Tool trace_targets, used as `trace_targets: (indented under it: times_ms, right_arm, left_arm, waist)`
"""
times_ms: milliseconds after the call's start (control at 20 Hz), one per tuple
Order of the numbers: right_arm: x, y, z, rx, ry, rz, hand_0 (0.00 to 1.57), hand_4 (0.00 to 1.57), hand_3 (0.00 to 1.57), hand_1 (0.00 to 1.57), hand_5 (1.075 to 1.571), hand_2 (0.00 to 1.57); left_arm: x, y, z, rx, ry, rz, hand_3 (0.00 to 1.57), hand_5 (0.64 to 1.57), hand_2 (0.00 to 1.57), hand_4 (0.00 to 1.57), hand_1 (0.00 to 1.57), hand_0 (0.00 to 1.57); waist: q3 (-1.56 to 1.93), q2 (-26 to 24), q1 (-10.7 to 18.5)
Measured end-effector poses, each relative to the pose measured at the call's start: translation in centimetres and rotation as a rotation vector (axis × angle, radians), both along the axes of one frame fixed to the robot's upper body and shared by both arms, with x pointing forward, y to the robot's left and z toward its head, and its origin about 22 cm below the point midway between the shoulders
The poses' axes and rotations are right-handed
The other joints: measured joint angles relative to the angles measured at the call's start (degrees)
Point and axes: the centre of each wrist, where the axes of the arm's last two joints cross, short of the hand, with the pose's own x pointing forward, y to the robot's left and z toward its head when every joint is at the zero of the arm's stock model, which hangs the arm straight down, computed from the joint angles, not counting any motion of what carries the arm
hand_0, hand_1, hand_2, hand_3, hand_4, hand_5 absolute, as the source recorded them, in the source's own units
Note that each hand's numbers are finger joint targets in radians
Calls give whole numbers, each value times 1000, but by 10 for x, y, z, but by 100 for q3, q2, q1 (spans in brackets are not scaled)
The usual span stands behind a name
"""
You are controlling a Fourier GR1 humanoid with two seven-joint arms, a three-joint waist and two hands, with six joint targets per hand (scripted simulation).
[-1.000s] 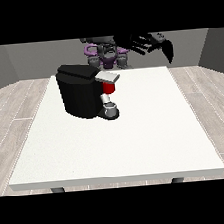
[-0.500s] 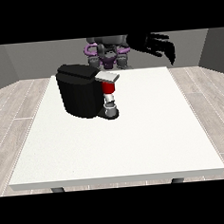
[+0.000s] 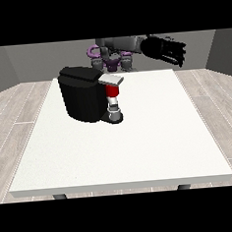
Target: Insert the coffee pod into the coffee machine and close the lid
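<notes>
I see my robot (image 3: 114, 53) far back — a grey body with purple curvy bits by its middle. Its arm (image 3: 132, 42) is grey, and the hand at the view's right (image 3: 166, 50) is black — big and dark.

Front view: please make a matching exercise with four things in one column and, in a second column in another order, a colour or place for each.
Things:
1. coffee machine
2. pod holder part under the grey lid
3. hand at the view's right
4. table

Descriptions:
A. raised in the air beyond the table's far right corner
B. white, carries the machine
C. red
D. black body, standing on the table's far left part

Pairs: 1-D, 2-C, 3-A, 4-B
</notes>
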Motion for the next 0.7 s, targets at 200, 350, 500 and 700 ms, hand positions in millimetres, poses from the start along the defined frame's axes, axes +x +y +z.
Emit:
trace_targets:
  times_ms: [200,350,500,700]
  right_arm:
    - [1,-2,7,15,-15,21,0,0,0,0,1571,0]
    - [1,7,-7,20,-24,62,0,0,0,0,1571,0]
    - [-1,15,-28,30,-22,123,0,219,0,0,1571,0]
    - [-10,29,-67,58,8,208,0,259,0,0,1571,0]
  left_arm:
    - [0,1,-1,3,-3,-6,0,1571,0,329,0,0]
    - [-1,-3,-2,9,-3,-5,0,1571,0,246,0,0]
    - [-8,-3,-15,4,37,13,0,1571,0,266,0,0]
    - [-14,6,-38,0,106,61,0,1571,0,266,0,0]
  waist:
    - [0,45,-51]
    - [1,5,-135]
    - [2,-247,-301]
    - [1,-652,-595]
